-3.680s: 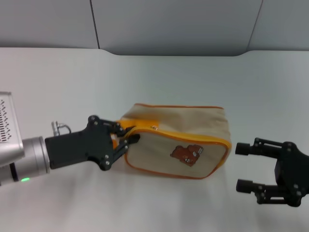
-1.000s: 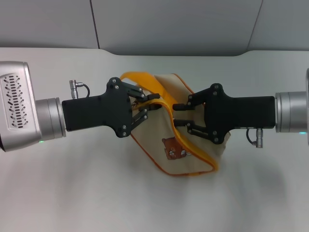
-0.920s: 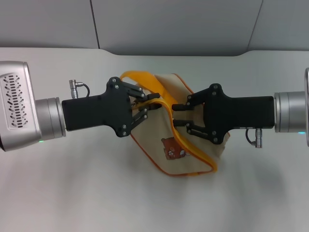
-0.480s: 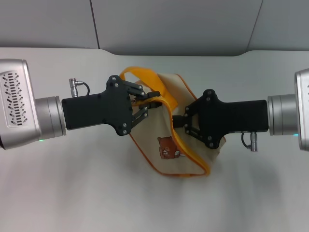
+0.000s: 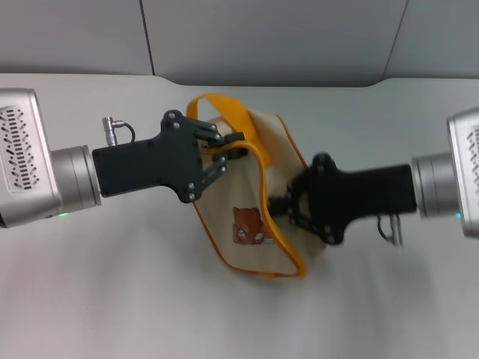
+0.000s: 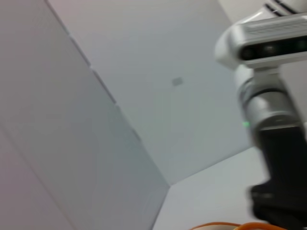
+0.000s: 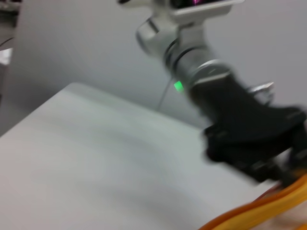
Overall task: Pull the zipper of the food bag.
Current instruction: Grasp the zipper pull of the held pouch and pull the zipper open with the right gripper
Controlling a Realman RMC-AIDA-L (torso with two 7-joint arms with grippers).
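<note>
The food bag (image 5: 247, 187) is a beige pouch with a brown bear patch (image 5: 247, 226), and it hangs tilted above the table between my two grippers. My left gripper (image 5: 227, 153) is shut on the bag's upper end, just under the orange loop handle (image 5: 217, 105). The orange zipper (image 5: 268, 196) runs down the bag's edge. My right gripper (image 5: 280, 206) is shut on it at mid-length and hides the silver pull tab. The right wrist view shows the left gripper (image 7: 254, 136) and a strip of orange band (image 7: 268, 208).
The white table (image 5: 112, 299) lies under the bag, with a grey wall (image 5: 262, 37) behind. The left wrist view shows the right arm (image 6: 266, 105) and the wall. Both arms reach in from the sides at bag height.
The right gripper has shut on the zipper band and moved left and down along it. The bag has been lifted up off the table. The left gripper has risen slightly.
</note>
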